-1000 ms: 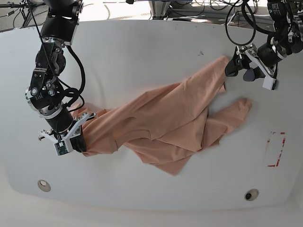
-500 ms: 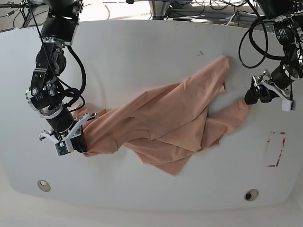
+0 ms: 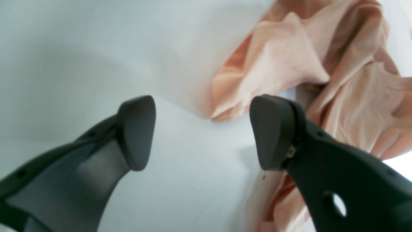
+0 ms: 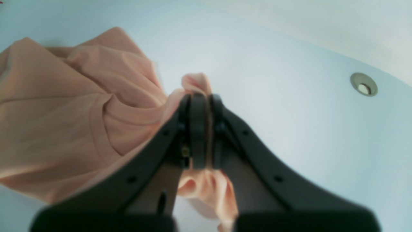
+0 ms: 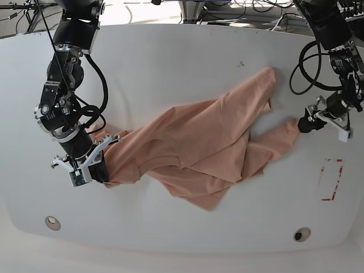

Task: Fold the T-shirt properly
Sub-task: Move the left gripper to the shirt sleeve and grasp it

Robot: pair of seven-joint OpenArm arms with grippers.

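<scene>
On the table (image 5: 170, 57), right end effector (image 4: 199, 129) pinches the T-shirt (image 5: 199, 148); left end effector (image 3: 202, 132) gapes wide, empty.

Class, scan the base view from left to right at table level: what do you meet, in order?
Right gripper clamped on the shirt's edge → crumpled T-shirt → open left gripper → red rectangle marking on the table.

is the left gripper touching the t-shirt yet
Apart. The left wrist view shows the left gripper open, bare table between its fingers, with the T-shirt edge just beyond the tips.
</scene>
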